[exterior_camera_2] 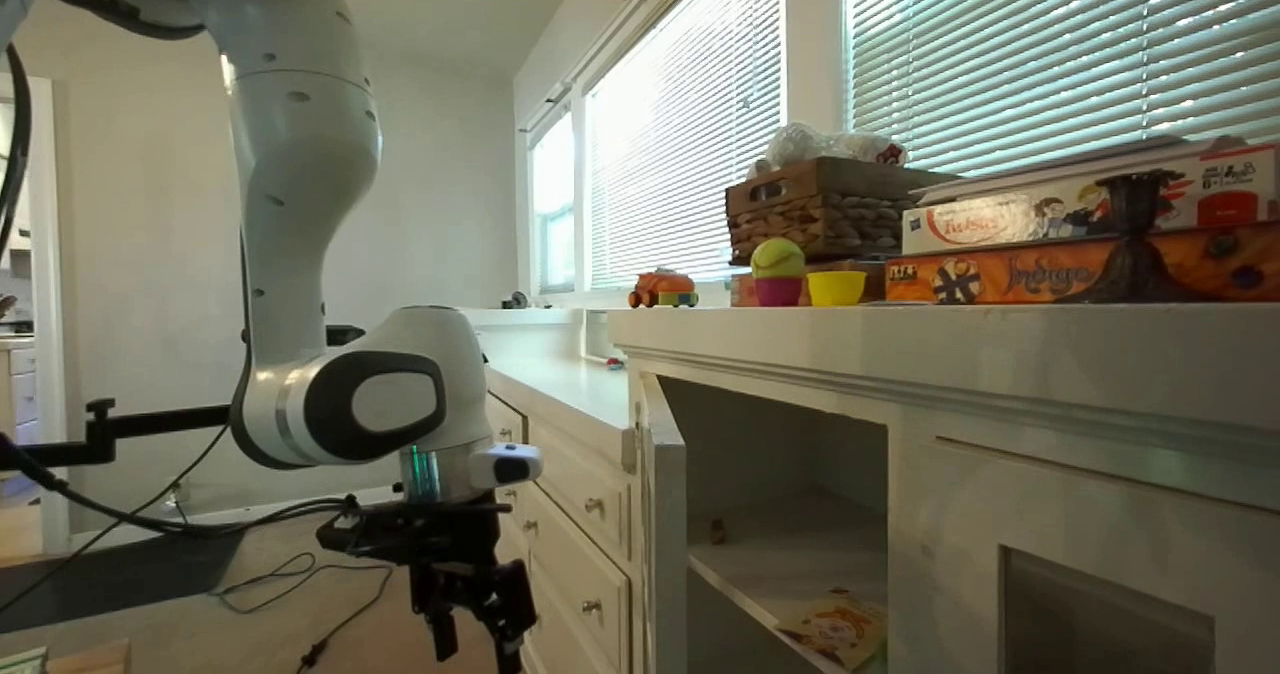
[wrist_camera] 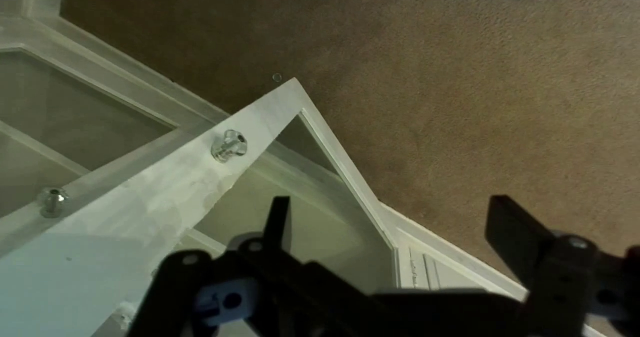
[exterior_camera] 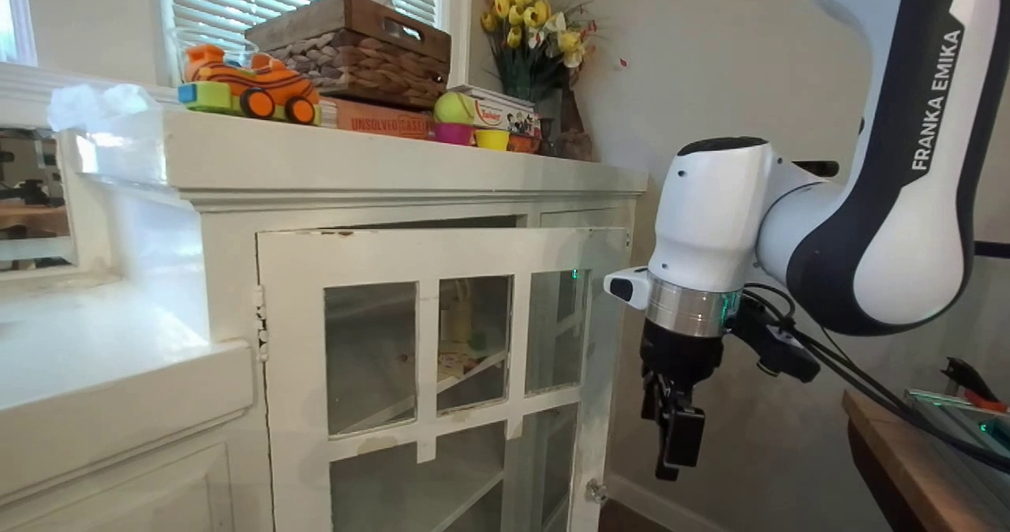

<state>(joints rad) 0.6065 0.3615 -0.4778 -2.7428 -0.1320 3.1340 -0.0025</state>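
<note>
My gripper [wrist_camera: 390, 199] is open and empty, with its two black fingers wide apart and pointing down. In both exterior views the gripper [exterior_camera: 671, 447] [exterior_camera_2: 478, 649] hangs beside a white cabinet door and appears apart from it. The door [exterior_camera: 379, 441] has glass panes and stands ajar; its edge shows in an exterior view [exterior_camera_2: 664, 544]. A clear glass knob [wrist_camera: 229, 146] sits near the door's lower corner in the wrist view, ahead of and to the left of the fingers. The knob also shows in an exterior view [exterior_camera: 596, 491]. A yellow printed packet [exterior_camera_2: 838, 629] lies on the shelf inside.
The cabinet top [exterior_camera: 394, 149] bears an orange toy car [exterior_camera: 251, 86], a woven basket [exterior_camera: 379, 58], a ball [exterior_camera_2: 777, 258], cups, game boxes and flowers [exterior_camera: 536, 27]. A wooden table [exterior_camera: 907, 469] stands near the arm. Drawers [exterior_camera_2: 575, 554] adjoin the cabinet. Cables lie on the floor.
</note>
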